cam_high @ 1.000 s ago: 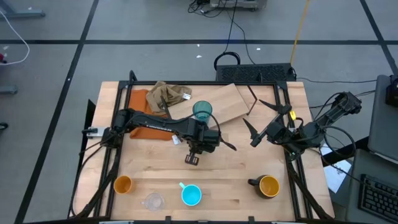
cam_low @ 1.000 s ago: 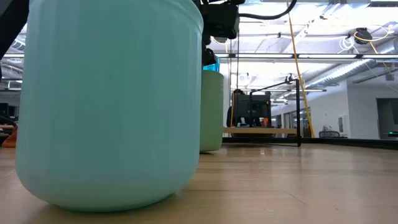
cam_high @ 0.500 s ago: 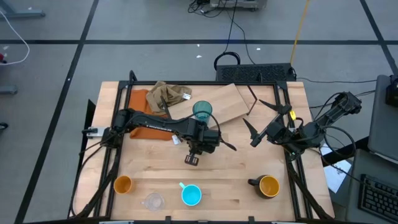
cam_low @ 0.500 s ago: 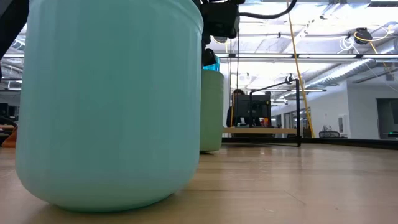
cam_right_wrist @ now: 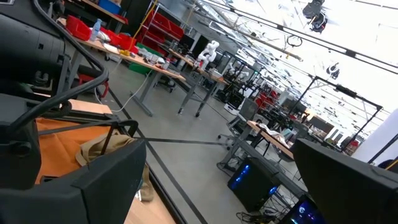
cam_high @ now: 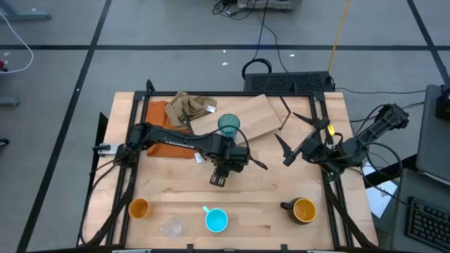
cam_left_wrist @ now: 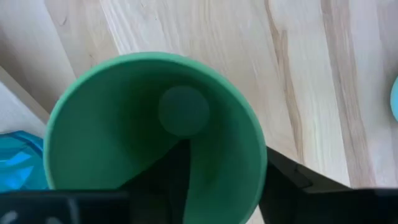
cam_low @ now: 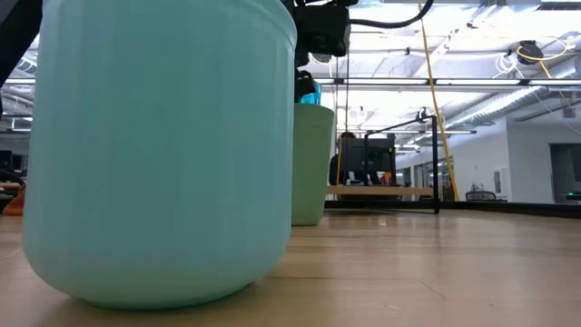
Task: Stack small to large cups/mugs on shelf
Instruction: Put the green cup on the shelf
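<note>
Partly hidden green cup (cam_left_wrist: 155, 130) under left tool (cam_high: 226, 159), fingers straddling rim, grip unclear, right tool (cam_high: 284, 151) apart.

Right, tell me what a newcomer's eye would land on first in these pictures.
The dark left arm's tool reaches to the middle of the pale wooden table, straight above a green plastic cup standing upright beside the tall teal translucent tumbler. Along the table's near edge sit a small orange cup, a clear glass, a light-blue handled mug and a black mug with a yellow-orange inside. The right tool waits open at the right edge.
</note>
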